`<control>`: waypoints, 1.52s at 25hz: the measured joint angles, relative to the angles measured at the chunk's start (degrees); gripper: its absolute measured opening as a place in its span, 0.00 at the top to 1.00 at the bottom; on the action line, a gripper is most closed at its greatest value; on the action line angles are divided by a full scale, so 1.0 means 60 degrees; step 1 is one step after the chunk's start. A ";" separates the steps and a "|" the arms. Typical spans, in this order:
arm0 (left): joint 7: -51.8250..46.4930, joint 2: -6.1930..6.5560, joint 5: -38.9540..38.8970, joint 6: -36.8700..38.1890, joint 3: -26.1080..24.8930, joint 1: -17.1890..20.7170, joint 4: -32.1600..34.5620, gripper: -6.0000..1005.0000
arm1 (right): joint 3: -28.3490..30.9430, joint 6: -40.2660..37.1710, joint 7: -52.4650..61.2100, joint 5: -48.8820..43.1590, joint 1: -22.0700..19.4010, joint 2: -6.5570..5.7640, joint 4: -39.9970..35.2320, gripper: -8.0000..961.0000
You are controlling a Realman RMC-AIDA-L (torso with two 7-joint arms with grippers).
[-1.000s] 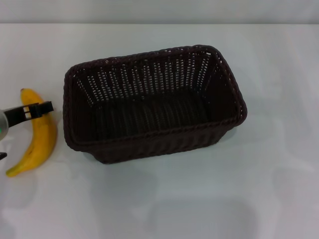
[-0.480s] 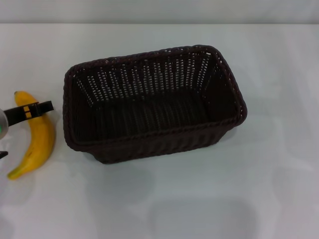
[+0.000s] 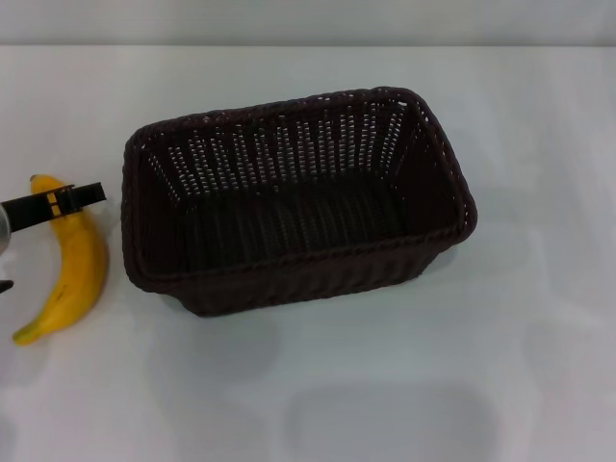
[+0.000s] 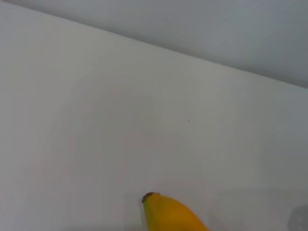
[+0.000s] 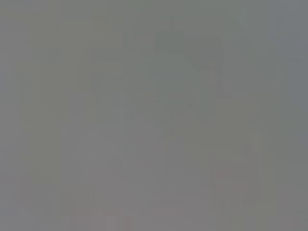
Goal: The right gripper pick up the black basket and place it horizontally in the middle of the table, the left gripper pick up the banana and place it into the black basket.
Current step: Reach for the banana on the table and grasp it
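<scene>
The black basket (image 3: 294, 197) stands upright and crosswise in the middle of the white table (image 3: 500, 337), open side up and empty. The banana (image 3: 69, 265) lies on the table to the left of the basket, apart from it. My left gripper (image 3: 38, 245) is at the left edge of the head view. Its black finger with the yellow mark (image 3: 60, 201) lies across the banana's far end, and a dark bit of the other finger (image 3: 4, 286) shows near the edge. The jaws stand wide apart. The left wrist view shows the banana's dark end (image 4: 168, 214). The right gripper is out of view.
The table's far edge (image 3: 308, 44) meets a grey wall. The right wrist view shows only plain grey. Bare table lies in front of and to the right of the basket.
The left gripper's finger has moved a little toward the far side along the banana. The banana has shifted slightly to the left. The basket has not moved.
</scene>
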 joint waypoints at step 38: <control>-0.0064 -0.0005 0.0063 -0.0109 -0.0247 -0.0391 -0.0540 0.26 | 0.0024 0.0047 0.0000 0.0000 0.0072 -0.0035 -0.0001 0.13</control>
